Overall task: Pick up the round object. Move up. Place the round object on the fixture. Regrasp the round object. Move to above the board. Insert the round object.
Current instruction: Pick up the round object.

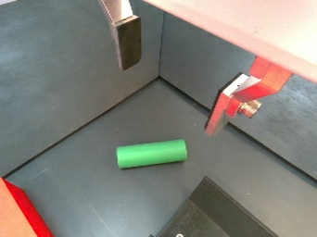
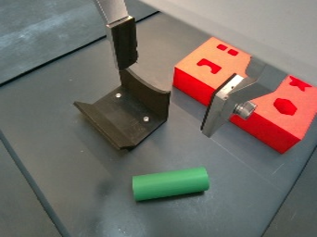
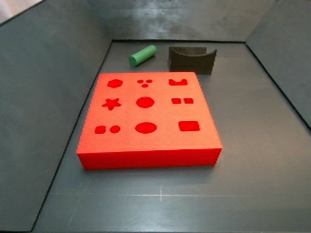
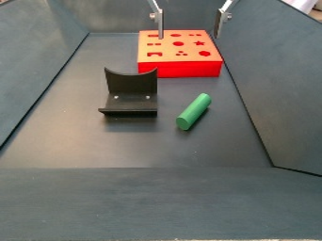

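1. The tool is hanging in the air with its two silver fingers spread wide apart and nothing sitting between them; in a wrist view one finger is reaching down from the upper part of the frame and its partner is showing right of centre.
2. In a side view only the fingertips are poking in at the top edge, above the far end of the red board.
3. The green round peg is lying on its side on the dark worktop, touching nothing, in the lower middle of both wrist views.
4. In a side view the peg is lying just right of the fixture, near it but apart, and is pointing diagonally toward the board.
5. In a side view the peg is sitting at the upper centre, left of the fixture, both beyond the far edge of the board.
6. The fixture is standing upright on the worktop, its curved notch facing up, with one finger hanging above it.
7. The board is showing its recesses of circles, a star, squares and rectangles, all unfilled.
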